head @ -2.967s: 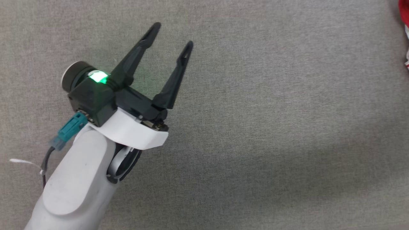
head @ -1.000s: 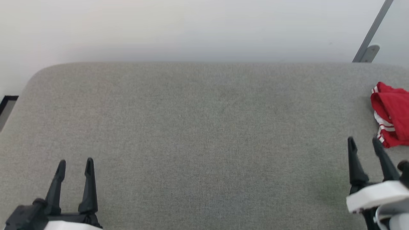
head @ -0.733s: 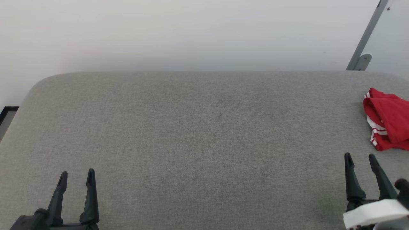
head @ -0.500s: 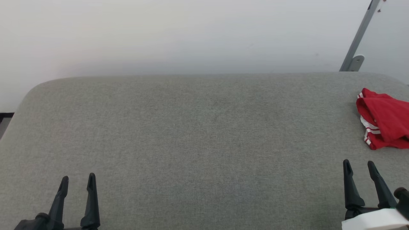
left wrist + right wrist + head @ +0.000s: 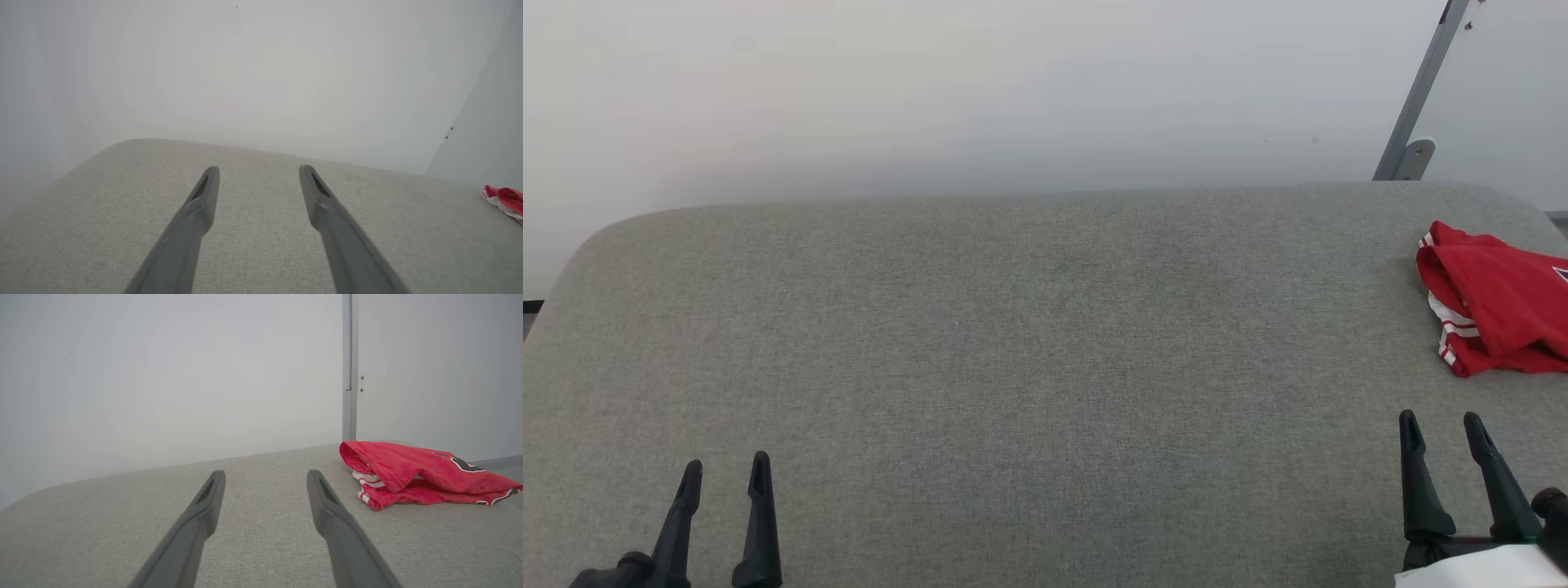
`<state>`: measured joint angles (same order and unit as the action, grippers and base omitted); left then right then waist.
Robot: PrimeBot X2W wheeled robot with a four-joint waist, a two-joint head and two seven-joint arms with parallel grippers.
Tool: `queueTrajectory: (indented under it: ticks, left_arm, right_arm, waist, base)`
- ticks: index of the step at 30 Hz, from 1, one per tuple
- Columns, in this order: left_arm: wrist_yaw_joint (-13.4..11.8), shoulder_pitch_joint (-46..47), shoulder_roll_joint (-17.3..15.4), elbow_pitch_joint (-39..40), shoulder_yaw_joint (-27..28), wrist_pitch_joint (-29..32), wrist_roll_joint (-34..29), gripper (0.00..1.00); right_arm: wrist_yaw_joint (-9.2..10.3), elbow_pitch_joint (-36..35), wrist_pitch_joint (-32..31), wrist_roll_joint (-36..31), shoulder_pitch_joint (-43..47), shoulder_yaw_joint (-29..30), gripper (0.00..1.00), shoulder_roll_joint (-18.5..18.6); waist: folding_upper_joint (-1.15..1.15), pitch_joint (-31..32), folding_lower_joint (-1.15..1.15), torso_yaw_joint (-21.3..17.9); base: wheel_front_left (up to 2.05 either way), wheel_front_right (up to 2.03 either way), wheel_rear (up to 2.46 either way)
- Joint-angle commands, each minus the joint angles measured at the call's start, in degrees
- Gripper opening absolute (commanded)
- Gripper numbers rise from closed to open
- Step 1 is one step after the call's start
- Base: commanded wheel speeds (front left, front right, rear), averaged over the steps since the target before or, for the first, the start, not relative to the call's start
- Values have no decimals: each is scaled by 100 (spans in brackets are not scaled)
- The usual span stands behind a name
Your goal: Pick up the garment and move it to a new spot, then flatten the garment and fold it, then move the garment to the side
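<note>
Grabbing the shirt [image 5: 1494, 302] at 2 o'clock next: I'd pinch one top layer with my right end effector [image 5: 1441, 422], spread and empty like the left end effector [image 5: 727, 467].

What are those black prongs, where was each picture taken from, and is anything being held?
The prongs are the fingers of a two-armed robot's grippers. The wide picture comes from a camera on its head: left gripper at lower left, right gripper at lower right. The other two come from wrist cameras, each looking along its own arm's fingers. Both grippers are open and hold nothing. The garment, a bunched red shirt with white stripes, lies untouched at the right end of the grey padded surface.
</note>
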<state>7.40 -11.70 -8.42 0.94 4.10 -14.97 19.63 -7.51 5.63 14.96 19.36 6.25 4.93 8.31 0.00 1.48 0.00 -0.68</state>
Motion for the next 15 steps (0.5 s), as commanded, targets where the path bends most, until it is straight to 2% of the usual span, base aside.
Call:
queueTrajectory:
  ticks: [1,15]
  left_arm:
    - [10,-8,16,-19,10,-29,6,100]
    - [10,90,54,-23,-41,-29,36,100]
  right_arm:
    - [4,-33,27,-10,34,-13,100,10]
    - [4,-36,28,-40,-72,-114,100,44]
  waist:
    - [0,-3,0,6]
    - [0,-16,0,124]
  base:
    - [0,0,0]
    - [0,0,0]
